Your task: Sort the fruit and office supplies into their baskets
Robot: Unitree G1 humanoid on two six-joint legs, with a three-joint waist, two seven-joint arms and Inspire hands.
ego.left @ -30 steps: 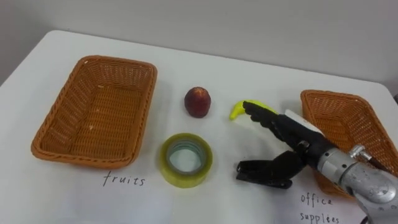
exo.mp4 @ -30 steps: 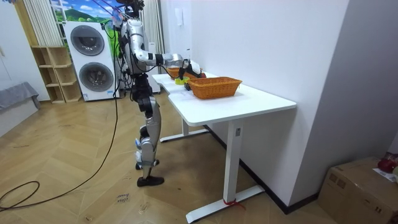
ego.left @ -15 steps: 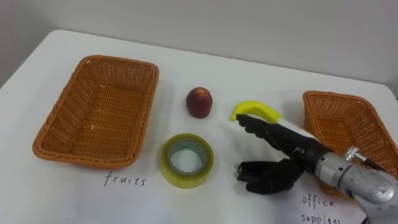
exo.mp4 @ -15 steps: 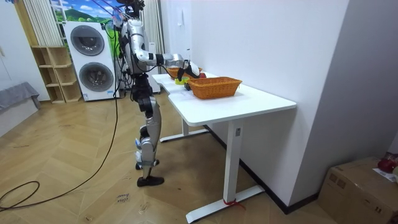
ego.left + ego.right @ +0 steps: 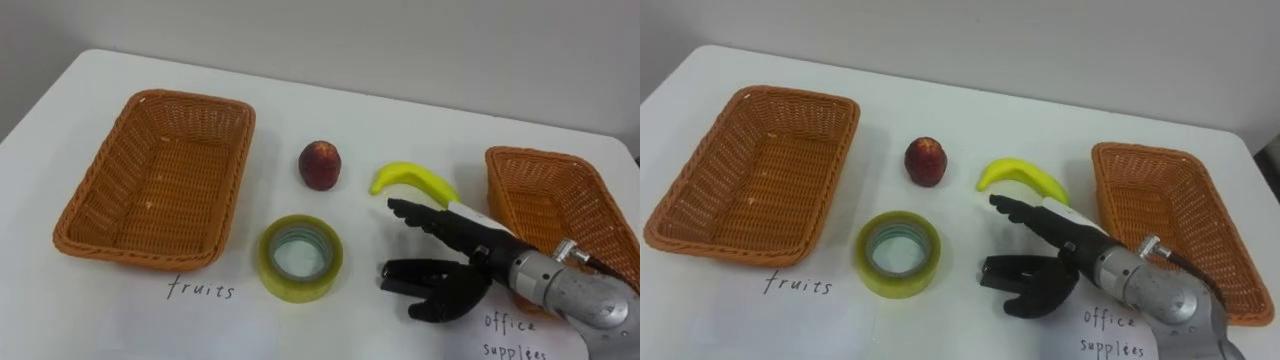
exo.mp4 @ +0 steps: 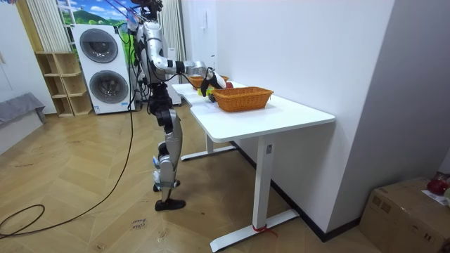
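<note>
R hand (image 5: 470,262) low over white surface (image 5: 400,110), fingers straight, thumb spread wide below them, holding nothing. Just beyond fingertips (image 5: 398,206): banana (image 5: 412,180) lying on surface, contact unclear. To hand's left: tape roll (image 5: 300,257) lying flat, w/ peach (image 5: 320,164) behind it. R basket (image 5: 545,158) beside wrist, L basket (image 5: 100,185) far left; both show bare wicker inside.

Peach (image 5: 319,164), banana (image 5: 414,180), tape (image 5: 300,257) lie between left basket (image 5: 108,185) and right basket (image 5: 547,200).
</note>
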